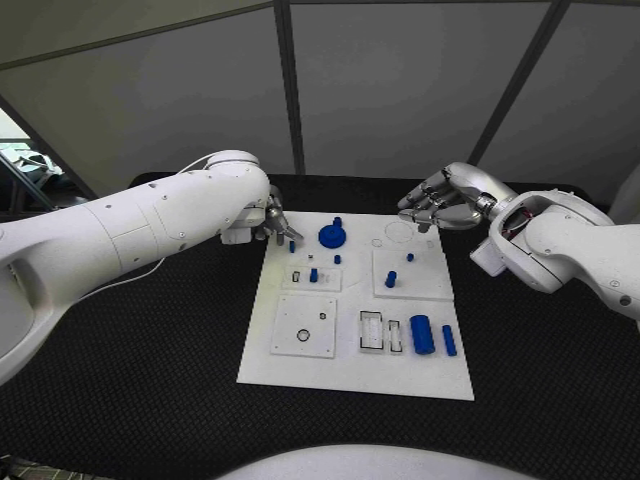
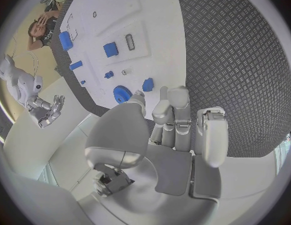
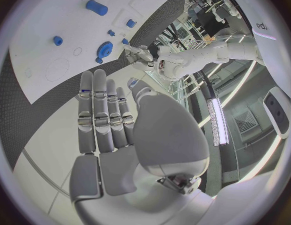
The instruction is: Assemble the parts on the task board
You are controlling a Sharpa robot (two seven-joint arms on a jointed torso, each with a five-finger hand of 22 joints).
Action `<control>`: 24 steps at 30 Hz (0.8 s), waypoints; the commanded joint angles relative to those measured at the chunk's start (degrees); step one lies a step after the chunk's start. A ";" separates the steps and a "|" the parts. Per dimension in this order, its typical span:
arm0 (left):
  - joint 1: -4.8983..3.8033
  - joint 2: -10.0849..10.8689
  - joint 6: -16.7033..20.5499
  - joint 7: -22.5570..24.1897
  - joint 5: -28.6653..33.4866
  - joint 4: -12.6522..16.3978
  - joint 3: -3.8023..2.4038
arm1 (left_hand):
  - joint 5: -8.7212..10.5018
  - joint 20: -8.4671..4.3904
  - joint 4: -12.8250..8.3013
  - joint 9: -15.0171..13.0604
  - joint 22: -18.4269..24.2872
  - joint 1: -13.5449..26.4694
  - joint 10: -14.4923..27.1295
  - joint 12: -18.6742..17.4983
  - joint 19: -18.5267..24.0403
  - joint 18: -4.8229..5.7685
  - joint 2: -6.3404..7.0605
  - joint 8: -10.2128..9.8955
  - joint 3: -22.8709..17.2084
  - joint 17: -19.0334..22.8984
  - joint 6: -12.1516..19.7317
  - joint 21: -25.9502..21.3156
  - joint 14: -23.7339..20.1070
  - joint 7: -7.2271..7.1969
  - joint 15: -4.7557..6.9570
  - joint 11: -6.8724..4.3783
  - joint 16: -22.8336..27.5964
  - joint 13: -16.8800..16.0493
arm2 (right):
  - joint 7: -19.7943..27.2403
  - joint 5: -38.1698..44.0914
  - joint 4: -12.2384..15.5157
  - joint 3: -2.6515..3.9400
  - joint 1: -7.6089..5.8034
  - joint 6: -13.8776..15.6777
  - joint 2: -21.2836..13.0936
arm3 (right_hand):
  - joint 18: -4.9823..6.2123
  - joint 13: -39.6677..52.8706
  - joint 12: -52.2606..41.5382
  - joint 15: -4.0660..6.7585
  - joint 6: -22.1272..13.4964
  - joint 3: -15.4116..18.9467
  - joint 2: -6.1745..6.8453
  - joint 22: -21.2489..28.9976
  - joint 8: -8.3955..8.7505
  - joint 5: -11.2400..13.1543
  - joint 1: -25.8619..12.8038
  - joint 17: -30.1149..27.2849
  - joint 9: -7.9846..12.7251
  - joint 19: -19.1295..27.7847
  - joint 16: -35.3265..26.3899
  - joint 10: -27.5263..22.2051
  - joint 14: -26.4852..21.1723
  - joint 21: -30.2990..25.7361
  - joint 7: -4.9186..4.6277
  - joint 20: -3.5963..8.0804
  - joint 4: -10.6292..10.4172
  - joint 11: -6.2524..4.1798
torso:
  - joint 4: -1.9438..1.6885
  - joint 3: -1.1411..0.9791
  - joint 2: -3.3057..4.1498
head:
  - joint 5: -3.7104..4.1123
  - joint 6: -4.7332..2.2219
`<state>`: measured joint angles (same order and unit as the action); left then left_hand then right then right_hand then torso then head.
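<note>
Flat white task board is laid on the black textured table.
Blue gear and cylinder are seen on it; left hand and right hand are kept open, nothing held.

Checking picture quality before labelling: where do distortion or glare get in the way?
Head view: even light, task board edges straight, blue parts crisp. Left wrist view: fisheye bends the board's edges; left hand covers the middle. Right wrist view: bright ceiling strips glare beside the right hand.
</note>
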<state>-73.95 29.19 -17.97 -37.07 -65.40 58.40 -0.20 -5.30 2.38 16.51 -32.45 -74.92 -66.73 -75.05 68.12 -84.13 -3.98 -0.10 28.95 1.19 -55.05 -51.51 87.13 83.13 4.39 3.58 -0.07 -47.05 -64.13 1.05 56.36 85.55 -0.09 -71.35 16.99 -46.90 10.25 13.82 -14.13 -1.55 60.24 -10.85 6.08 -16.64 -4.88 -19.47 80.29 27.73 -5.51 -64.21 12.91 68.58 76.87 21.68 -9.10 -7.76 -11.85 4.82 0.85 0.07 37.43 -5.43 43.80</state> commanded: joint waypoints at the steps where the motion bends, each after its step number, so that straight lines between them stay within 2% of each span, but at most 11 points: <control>1: -0.02 -0.05 -0.66 0.26 0.65 0.16 -0.02 | -0.25 0.43 -0.33 0.08 -11.74 -0.36 -0.15 0.27 -4.10 3.05 -0.30 -0.28 0.10 -0.09 -0.32 0.02 0.04 -0.01 -0.20 0.23 0.11 -0.05 | 0.33 0.11 0.05 0.05 -0.13 0.11 0.03 | 0.24 -0.12 0.17 0.08 0.11 -0.21 -0.28 0.13 0.28 -0.48 -0.31 0.13 -0.02 -0.59 -0.30 0.14 0.33 -0.30 -0.23 -0.05 -0.11 0.12 | -0.01 -0.03 -0.01 | 0.04 -0.09; 10: 0.08 -0.14 -0.41 0.70 0.89 0.47 -0.02 | -0.24 0.43 -0.33 0.11 -11.77 -0.41 -0.23 0.39 -4.11 3.05 -0.36 -0.27 0.09 -0.08 -0.36 0.04 0.04 -0.01 -0.20 0.23 0.12 -0.18 | 0.29 0.11 0.02 0.05 -0.13 0.03 0.11 | 0.24 -0.12 0.17 0.08 0.11 -0.21 -0.28 0.13 0.28 -0.48 -0.31 0.13 -0.02 -0.59 -0.30 0.14 0.33 -0.30 -0.23 -0.05 -0.11 0.12 | 0.00 0.00 0.02 | -0.03 -0.08; 14: 0.09 -0.10 -0.59 0.82 0.92 0.61 -0.02 | -0.24 0.42 -0.38 0.19 -11.75 -0.66 -0.26 0.43 -4.10 3.05 -0.48 -0.24 0.06 -0.09 -0.49 0.02 0.04 -0.05 -0.18 0.20 0.12 -0.20 | 0.28 0.22 -0.05 0.05 -0.13 0.01 0.17 | 0.24 -0.14 0.17 0.09 0.13 -0.24 -0.30 0.15 0.28 -0.55 -0.26 0.14 -0.02 -0.62 -0.32 0.14 0.34 -0.32 -0.22 -0.04 -0.09 0.11 | 0.01 0.01 0.05 | 0.20 -0.05; 17: 0.10 -0.06 -0.58 0.91 0.92 0.72 -0.02 | -0.28 0.40 -0.42 0.38 -11.74 -1.17 -0.22 0.39 -4.09 3.05 -1.01 -0.25 -0.15 -0.08 -0.62 0.01 0.03 -0.07 -0.15 0.17 0.14 -0.11 | 0.26 0.98 -0.12 0.05 -0.13 -0.03 0.25 | 0.24 -0.14 0.16 0.10 0.13 -0.26 -0.31 0.16 0.27 -0.58 -0.25 0.15 -0.02 -0.64 -0.33 0.15 0.35 -0.33 -0.22 -0.04 -0.09 0.11 | -0.03 0.05 0.05 | 0.43 -0.09; 24: 0.10 -0.03 -0.52 1.21 1.32 0.92 -0.02 | -0.33 0.34 -0.87 0.84 -11.80 -2.87 -0.25 0.47 -4.12 3.06 -2.32 -0.29 -1.01 -0.09 -0.81 0.03 0.04 -0.12 -0.10 0.12 0.15 -0.08 | 0.19 1.59 -0.20 0.05 -0.13 -0.13 0.36 | 0.25 -0.17 0.16 0.11 0.15 -0.31 -0.34 0.18 0.26 -0.64 -0.16 0.17 -0.03 -0.68 -0.36 0.16 0.38 -0.36 -0.20 -0.03 -0.04 0.09 | 0.04 0.03 0.05 | 0.36 0.09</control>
<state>-73.76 29.16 -18.04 -36.53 -64.65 59.17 -0.20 -5.30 2.38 15.61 -31.64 -74.91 -69.24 -75.05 68.34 -84.12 -3.98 -2.60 28.95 0.29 -55.10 -51.91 87.13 83.13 4.38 3.58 -0.07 -47.05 -64.25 0.98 57.16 85.33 -0.09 -71.35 16.98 -46.58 10.25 13.71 -14.13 -1.55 60.24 -10.85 6.08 -16.51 -4.88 -19.81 80.29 27.85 -5.51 -64.63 12.91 68.57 76.87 21.68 -9.10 -7.78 -11.85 4.82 0.85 0.09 37.47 -5.02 43.82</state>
